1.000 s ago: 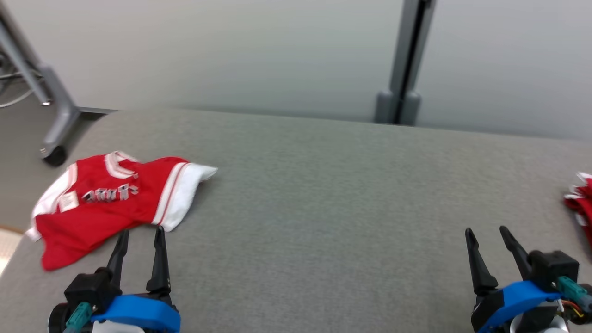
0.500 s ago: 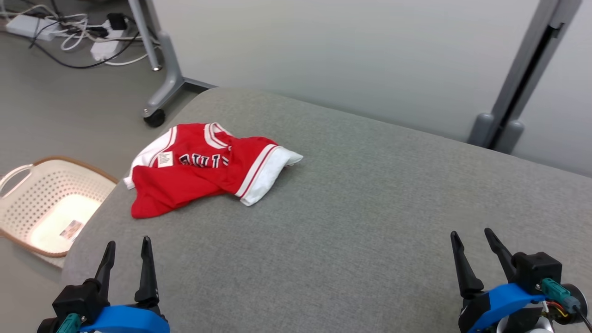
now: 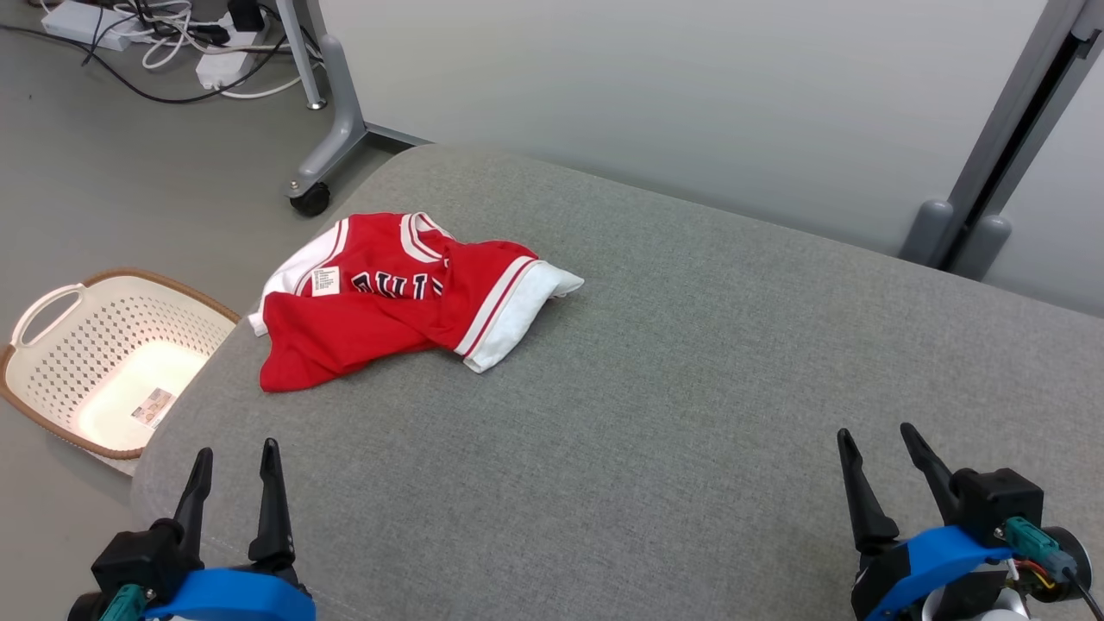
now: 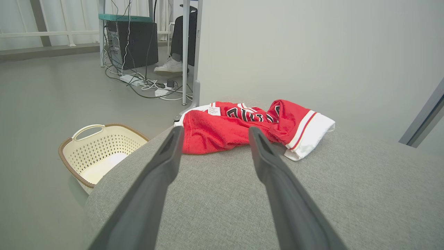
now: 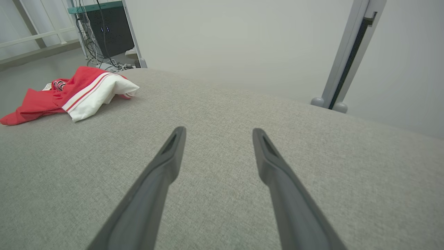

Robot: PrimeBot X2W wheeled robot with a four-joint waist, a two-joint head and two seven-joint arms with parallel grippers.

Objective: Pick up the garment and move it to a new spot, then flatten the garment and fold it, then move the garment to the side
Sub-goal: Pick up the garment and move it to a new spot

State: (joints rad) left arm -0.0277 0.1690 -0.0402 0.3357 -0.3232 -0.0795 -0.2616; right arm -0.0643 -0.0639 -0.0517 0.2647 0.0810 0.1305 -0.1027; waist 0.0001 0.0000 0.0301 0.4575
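Note:
The garment [image 3: 392, 302], a red jersey T-shirt with white sleeves and part of a black print showing, lies crumpled near the far left corner of the grey cushioned surface [image 3: 655, 388]. A small white tag sits on its left part. My left gripper [image 3: 235, 450] stands open at the lower left, short of the garment, nothing between its fingers. In the left wrist view the garment [image 4: 222, 128] lies just beyond the spread fingertips. My right gripper [image 3: 875, 434] is open at the lower right, far from the shirt. The right wrist view has the garment [image 5: 52, 97] at its far left.
A cream perforated laundry basket [image 3: 60, 362] with a brown rim stands on the floor left of the surface. A wheeled grey stand leg [image 3: 332, 142] and cables lie beyond the corner. A pale wall and a grey post [image 3: 992, 164] back the surface. A person's shoe [image 4: 170, 67] rests under a far desk.
The head camera has swung left, so the garment now sits nearer the picture's middle and the basket has come into sight. Both grippers stay open and the garment has not been touched.

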